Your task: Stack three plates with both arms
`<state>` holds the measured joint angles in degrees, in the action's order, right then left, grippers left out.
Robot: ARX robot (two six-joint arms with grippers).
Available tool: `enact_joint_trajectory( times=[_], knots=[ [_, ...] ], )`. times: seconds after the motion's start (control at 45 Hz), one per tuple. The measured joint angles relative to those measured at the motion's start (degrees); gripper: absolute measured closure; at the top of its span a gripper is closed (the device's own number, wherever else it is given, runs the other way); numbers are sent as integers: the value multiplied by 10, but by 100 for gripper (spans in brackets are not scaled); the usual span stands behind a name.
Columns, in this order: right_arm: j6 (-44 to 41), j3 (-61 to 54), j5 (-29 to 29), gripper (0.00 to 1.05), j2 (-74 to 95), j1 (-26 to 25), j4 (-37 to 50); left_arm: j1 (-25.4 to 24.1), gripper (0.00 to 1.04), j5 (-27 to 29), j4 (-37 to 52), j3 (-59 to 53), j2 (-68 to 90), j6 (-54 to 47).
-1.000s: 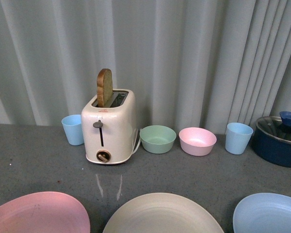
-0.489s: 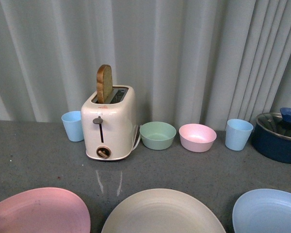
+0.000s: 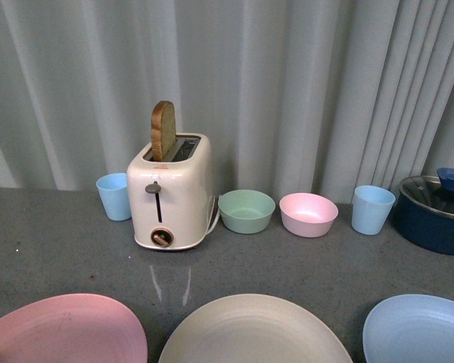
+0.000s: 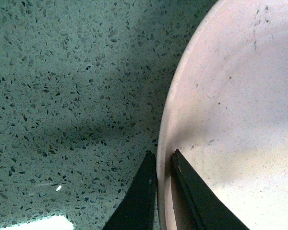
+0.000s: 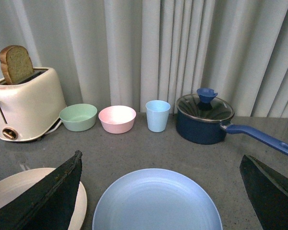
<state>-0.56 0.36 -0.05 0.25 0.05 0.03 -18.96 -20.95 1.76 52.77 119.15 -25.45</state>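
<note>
While clamped by its rim in the left gripper (image 4: 163, 189), the pink plate (image 3: 60, 329) has been edged toward the cream plate (image 3: 253, 333).
Right gripper (image 5: 159, 157) open over blue plate (image 5: 156, 203); all three along bench (image 3: 303, 265) front, unstacked.

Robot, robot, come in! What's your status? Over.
Left gripper shut on pink plate rim. Right gripper open, facing blue plate. Cream plate untouched. Nothing between plates.

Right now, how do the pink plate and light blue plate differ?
The pink plate is clamped at its rim by the left gripper; the light blue plate lies free, with the right gripper open near it. The pink plate is leftmost in the row, the light blue plate rightmost. Both are large, shallow, round.
</note>
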Motion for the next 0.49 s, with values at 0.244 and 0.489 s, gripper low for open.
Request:
enact_joint_trajectory(
  times=[0.244,0.489],
  knots=[
    [0,0,0,7,0,0,0,-2,100,2,-32,21,-8,-1],
    [0,0,0,7,0,0,0,-16,100,9,-82,56,-34,-19]
  ],
)
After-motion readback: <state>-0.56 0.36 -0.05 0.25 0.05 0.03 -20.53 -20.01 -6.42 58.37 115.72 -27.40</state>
